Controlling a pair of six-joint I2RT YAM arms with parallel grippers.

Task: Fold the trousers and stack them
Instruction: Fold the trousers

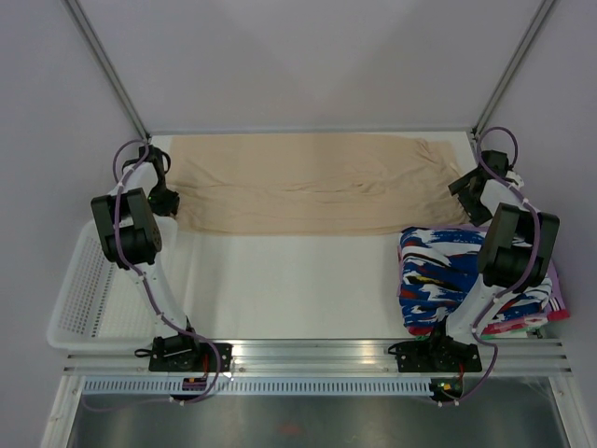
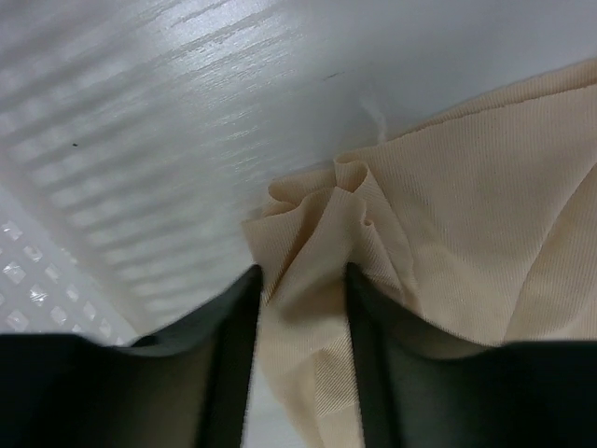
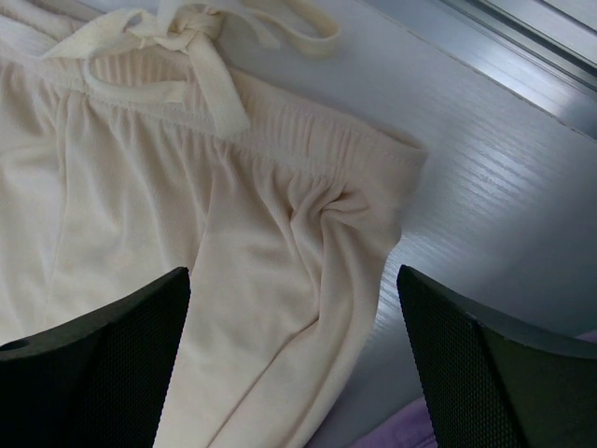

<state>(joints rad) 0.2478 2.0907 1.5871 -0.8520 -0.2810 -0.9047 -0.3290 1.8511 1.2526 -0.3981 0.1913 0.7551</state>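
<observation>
The beige trousers [image 1: 308, 187] lie flat across the far part of the table, legs to the left and waistband to the right. My left gripper [image 1: 166, 201] is at the left leg end. In the left wrist view, it [image 2: 301, 275] is closing on a bunched fold of the trousers [image 2: 485, 187]. My right gripper [image 1: 471, 198] is at the waistband end. In the right wrist view, it [image 3: 291, 275] is wide open over the puckered waistband corner of the trousers [image 3: 140, 205], with the tied drawstring [image 3: 187, 37] beyond.
A stack of blue, white, red and black patterned garments [image 1: 457, 280] sits at the near right, just below the waistband end. A white mesh basket [image 1: 93, 289] stands on the table's near left side. Bare white table [image 1: 298, 280] lies in front of the trousers.
</observation>
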